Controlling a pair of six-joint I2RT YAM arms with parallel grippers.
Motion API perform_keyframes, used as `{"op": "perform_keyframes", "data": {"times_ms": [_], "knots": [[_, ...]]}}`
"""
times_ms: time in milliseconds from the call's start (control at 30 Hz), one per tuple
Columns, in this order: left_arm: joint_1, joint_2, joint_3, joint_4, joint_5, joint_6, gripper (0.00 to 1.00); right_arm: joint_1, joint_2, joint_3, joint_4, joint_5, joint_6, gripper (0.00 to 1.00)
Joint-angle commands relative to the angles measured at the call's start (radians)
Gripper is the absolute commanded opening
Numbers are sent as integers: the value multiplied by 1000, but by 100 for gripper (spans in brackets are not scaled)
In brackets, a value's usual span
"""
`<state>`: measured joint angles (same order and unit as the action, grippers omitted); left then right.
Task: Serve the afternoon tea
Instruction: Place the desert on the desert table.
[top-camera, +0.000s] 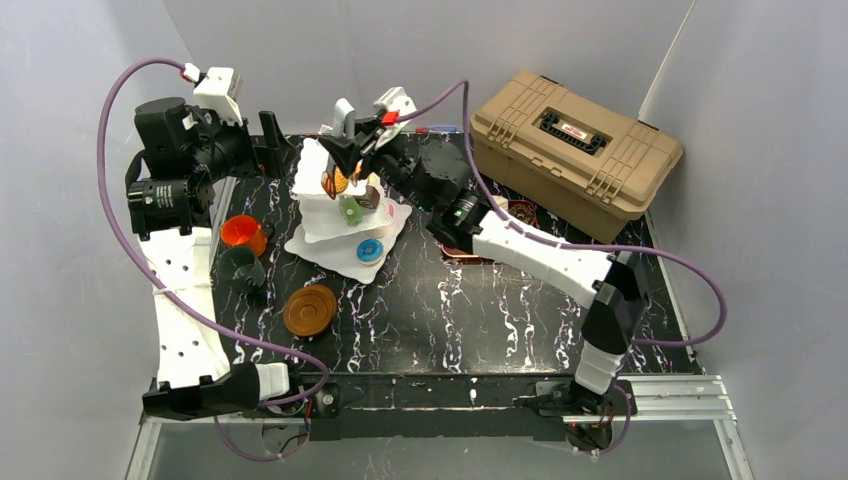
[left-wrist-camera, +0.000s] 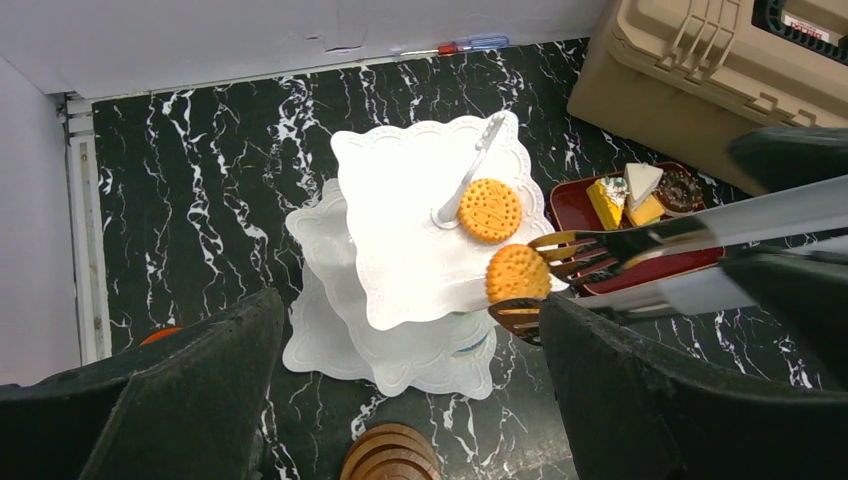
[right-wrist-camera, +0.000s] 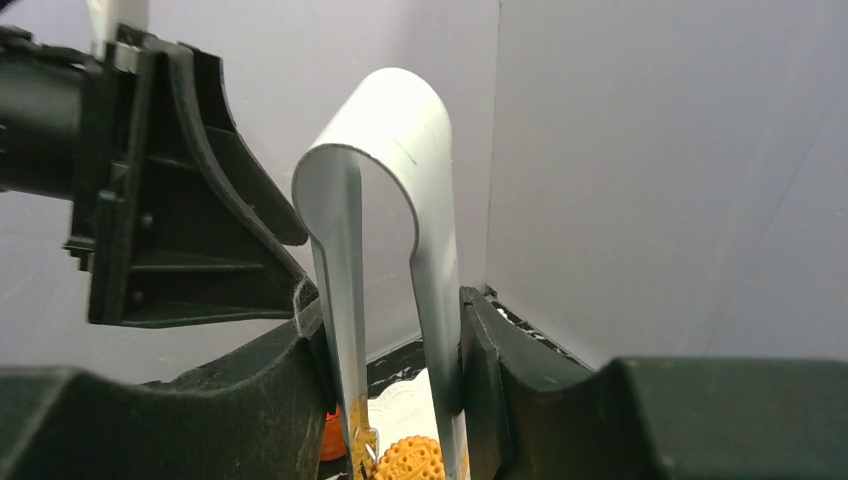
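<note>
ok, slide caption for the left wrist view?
Metal tongs hold a biscuit at the edge of the white stand's top plate, beside another biscuit; open left pincer frames the shot.

The black marbled surface (top-camera: 480, 310) carries a white tiered stand (top-camera: 310, 240) at its far middle. An orange cup (top-camera: 241, 232), dark cup (top-camera: 241, 268) and stacked brown saucers (top-camera: 309, 309) sit left of it, a red tray (left-wrist-camera: 565, 205) and tan toolbox (top-camera: 575, 150) right.

Between the left gripper's (left-wrist-camera: 408, 312) wide-spread jaws sits the white tiered stand (left-wrist-camera: 400, 240), one biscuit (left-wrist-camera: 489, 210) on its top plate. Just beyond the right jaw, metal tongs (left-wrist-camera: 640, 240) pinch a second biscuit (left-wrist-camera: 517, 274) at that plate's edge; stacked saucers (left-wrist-camera: 392, 455) lie nearer.
</note>
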<state>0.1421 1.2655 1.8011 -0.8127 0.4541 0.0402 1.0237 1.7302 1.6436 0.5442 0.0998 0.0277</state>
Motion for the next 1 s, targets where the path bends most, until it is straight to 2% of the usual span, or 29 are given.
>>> {"op": "perform_keyframes", "data": {"times_ms": [0,400,733,967], "knots": [[17,-10,28,-27,15,-11,98,13,44,125,57,9,3,1],[22,-28,33,-26,49,-19,98,15,193,238,127,64,-22,1],[23,-59,9,-24,63,-16,98,15,239,206,246,127,-50,1],[23,-68,-8,-18,75,-16,98,16,219,165,285,159,-60,32]]}}
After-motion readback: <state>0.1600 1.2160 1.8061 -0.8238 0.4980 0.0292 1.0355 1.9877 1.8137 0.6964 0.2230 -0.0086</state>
